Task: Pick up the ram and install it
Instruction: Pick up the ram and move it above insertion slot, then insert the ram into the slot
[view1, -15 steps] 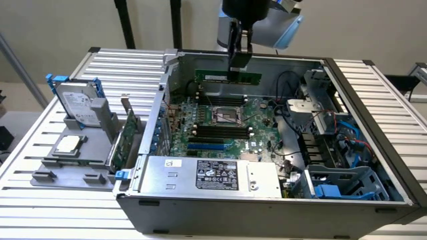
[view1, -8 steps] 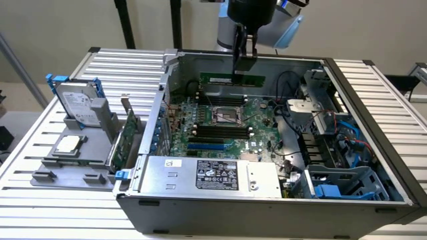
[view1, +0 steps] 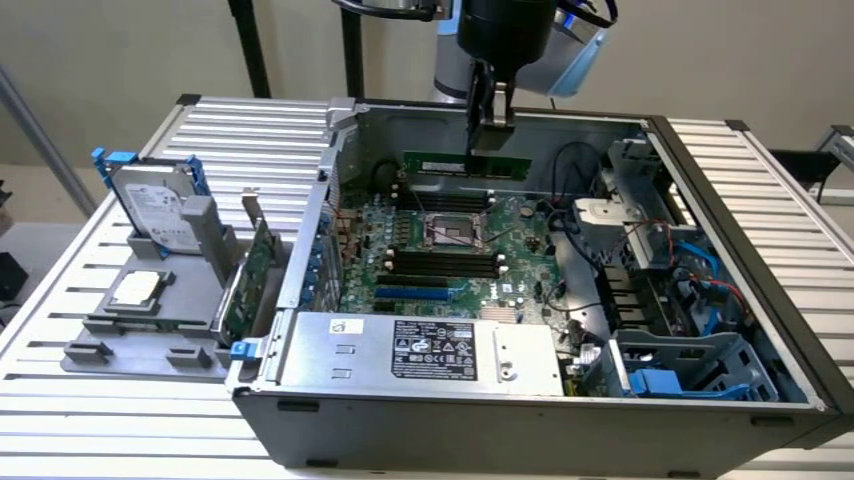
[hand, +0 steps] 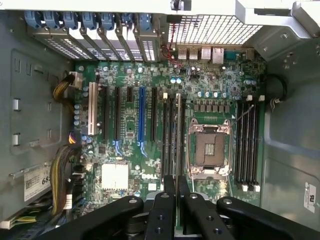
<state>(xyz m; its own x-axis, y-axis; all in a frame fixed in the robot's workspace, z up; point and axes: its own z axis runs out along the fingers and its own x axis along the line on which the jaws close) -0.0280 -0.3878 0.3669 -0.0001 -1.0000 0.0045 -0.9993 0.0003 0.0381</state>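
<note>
Over the motherboard's (view1: 400, 290) far edge, inside the open case (view1: 534, 425), gripper (view1: 489, 150) is pinching the ram (view1: 447, 163) by its upper edge. The 1 stick is hanging level, clear of the slots. Pickup is looking done; seating is remaining.

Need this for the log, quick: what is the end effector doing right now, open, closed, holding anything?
The end effector: closed, holding the ram over the motherboard.

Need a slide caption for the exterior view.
The tool grips the ram on edge over the motherboard of the open computer case.
</note>
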